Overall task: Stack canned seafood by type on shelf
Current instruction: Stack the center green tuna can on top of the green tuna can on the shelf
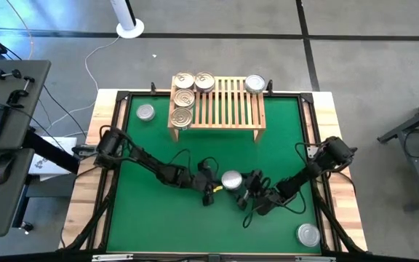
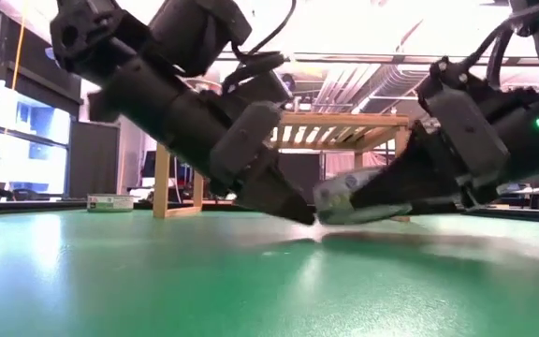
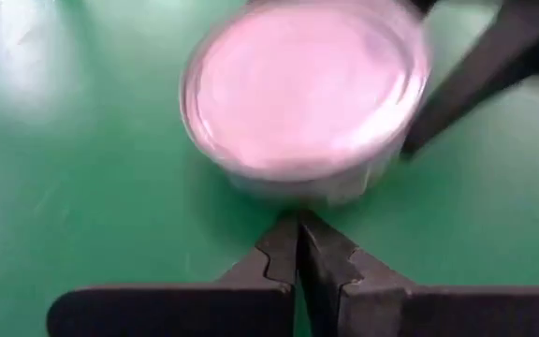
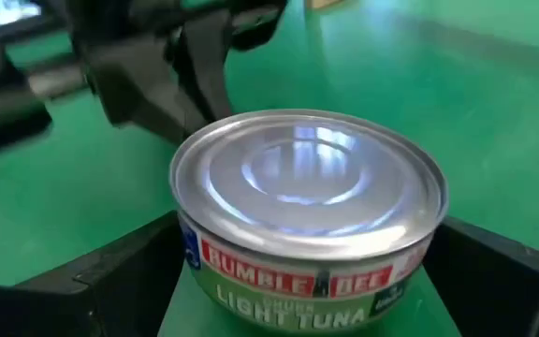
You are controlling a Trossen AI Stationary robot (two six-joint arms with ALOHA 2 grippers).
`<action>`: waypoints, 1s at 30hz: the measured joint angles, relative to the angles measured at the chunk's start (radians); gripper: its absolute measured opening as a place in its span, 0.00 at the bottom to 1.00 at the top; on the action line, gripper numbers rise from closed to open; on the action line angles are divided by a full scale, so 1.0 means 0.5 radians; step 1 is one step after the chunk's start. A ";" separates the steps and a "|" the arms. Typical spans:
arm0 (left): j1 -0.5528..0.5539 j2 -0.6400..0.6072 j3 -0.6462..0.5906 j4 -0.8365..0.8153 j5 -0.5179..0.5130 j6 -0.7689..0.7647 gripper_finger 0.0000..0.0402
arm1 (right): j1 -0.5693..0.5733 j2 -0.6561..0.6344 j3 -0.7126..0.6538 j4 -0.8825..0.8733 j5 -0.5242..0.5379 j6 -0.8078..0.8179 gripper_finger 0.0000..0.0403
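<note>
A silver-topped tuna tin (image 1: 231, 180) (image 4: 312, 187) sits mid-mat between both grippers, and the low view shows this tin (image 2: 349, 192) tilted. My right gripper (image 1: 247, 188) (image 4: 312, 281) is open around it. My left gripper (image 1: 213, 185) (image 3: 298, 248) is shut, with its tip just short of the tin's (image 3: 302, 89) side wall. The light-wood shelf (image 1: 228, 109) stands at the far edge. It carries several gold-topped tins (image 1: 183, 98) at its left end and one silver tin (image 1: 254, 84) at its right end. Another silver tin (image 1: 145, 112) rests on the mat left of the shelf, and one more (image 1: 308, 234) at the near right corner. My right gripper is open around the tuna tin's side wall (image 4: 190, 248), one finger (image 4: 110, 271) at each opposite side. The fingers slant down from the table's right and near side. The tin is tilted, its left edge (image 2: 321, 213) low by the mat. My left gripper's shut tip (image 2: 305, 217) is at the tin's wall; whether it touches, I cannot tell.
Black rails frame the green mat (image 1: 195, 225). Both arms stretch low across the mat's middle, with cables looping near them. Open mat lies between the grippers and the shelf, and along the near edge.
</note>
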 joint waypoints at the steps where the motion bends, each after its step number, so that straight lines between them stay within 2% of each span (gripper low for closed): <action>1: -0.009 -0.020 0.000 -0.086 -0.027 -0.003 0.00 | 0.009 -0.002 0.008 -0.002 0.014 0.023 0.99; 7: -0.045 -0.082 -0.006 -0.312 -0.156 -0.001 0.00 | 0.032 -0.003 0.105 -0.158 0.020 0.018 0.99; 12: -0.059 -0.085 -0.006 -0.371 -0.211 -0.004 0.00 | 0.031 -0.018 0.266 -0.567 -0.002 0.010 0.99; 18: -0.120 -0.098 -0.007 -0.528 -0.389 -0.043 0.00 | 0.095 -0.130 0.487 -1.067 -0.043 -0.050 0.99; 25: -0.201 -0.097 -0.010 -0.595 -0.536 -0.091 0.00 | 0.195 -0.502 0.620 -1.580 0.074 -0.039 0.99; 30: -0.223 -0.096 -0.014 -0.572 -0.573 -0.090 0.00 | 0.041 -0.879 0.684 -1.859 0.104 -0.260 0.99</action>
